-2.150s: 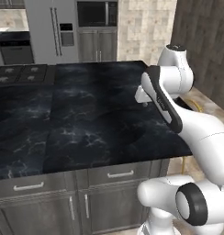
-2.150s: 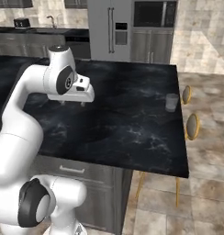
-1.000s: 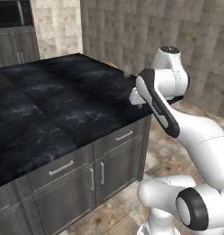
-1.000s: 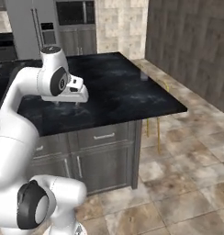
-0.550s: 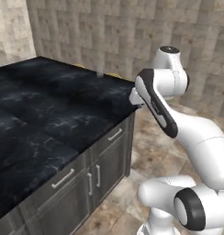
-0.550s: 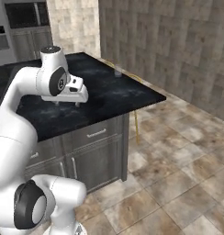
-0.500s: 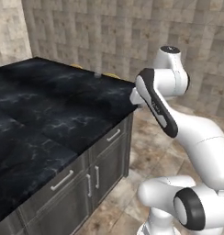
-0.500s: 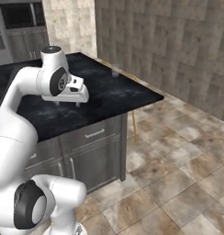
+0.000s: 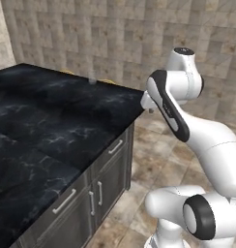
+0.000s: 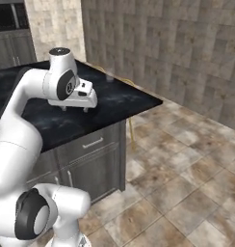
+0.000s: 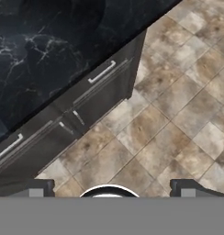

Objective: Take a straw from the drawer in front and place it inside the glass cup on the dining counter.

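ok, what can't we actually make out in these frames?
- Straw: nothing thin and pale to pick out anywhere; the drawer fronts are shut in the hand view, so their contents are hidden.
- Glass cup: a tiny pale smudge on the dining counter's far edge, too small to judge its contents.
- Gripper: fingertips cut by the hand view's bottom edge; jaws wide, nothing between.

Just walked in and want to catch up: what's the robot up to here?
The pincer is open and holds nothing, hanging by the corner of the dining counter. The glass cup stands near the counter's far edge. The drawers in the cabinet fronts below are all closed, so the fetching hasn't started.
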Motion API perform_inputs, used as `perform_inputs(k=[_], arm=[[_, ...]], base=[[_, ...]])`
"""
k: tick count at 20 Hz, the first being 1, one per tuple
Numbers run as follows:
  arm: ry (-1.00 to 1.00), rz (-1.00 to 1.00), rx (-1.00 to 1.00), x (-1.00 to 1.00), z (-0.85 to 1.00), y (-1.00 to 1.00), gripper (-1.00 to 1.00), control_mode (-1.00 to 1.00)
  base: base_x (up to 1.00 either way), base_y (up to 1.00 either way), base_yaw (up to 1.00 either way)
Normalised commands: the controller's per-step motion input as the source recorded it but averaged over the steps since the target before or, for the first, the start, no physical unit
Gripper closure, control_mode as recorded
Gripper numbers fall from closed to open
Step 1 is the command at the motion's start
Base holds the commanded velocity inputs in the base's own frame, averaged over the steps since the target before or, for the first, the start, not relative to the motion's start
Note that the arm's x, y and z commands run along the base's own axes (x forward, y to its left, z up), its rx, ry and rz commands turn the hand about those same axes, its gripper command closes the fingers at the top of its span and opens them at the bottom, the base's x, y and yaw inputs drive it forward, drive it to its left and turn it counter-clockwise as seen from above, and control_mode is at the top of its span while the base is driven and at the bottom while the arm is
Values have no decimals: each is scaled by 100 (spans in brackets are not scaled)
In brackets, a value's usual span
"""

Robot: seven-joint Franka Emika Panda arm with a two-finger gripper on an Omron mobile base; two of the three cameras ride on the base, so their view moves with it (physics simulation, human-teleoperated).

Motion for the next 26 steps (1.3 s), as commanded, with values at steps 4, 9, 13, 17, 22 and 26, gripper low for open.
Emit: perform_inputs(k=[4,9,13,17,22,26], arm=[[0,0,0,0,0,0,-100,100],[0,0,0,0,0,0,-100,100],[0,0,0,0,0,0,-100,100],[1,-2,0,0,-15,0,-100,-100],[-2,-27,13,5,-95,-12,-100,-100],[-2,-20,21,0,-96,-47,-100,-100]], base=[[36,49,-18],[15,43,-16],[1,20,-9],[-2,0,0],[0,0,0],[0,0,0]])
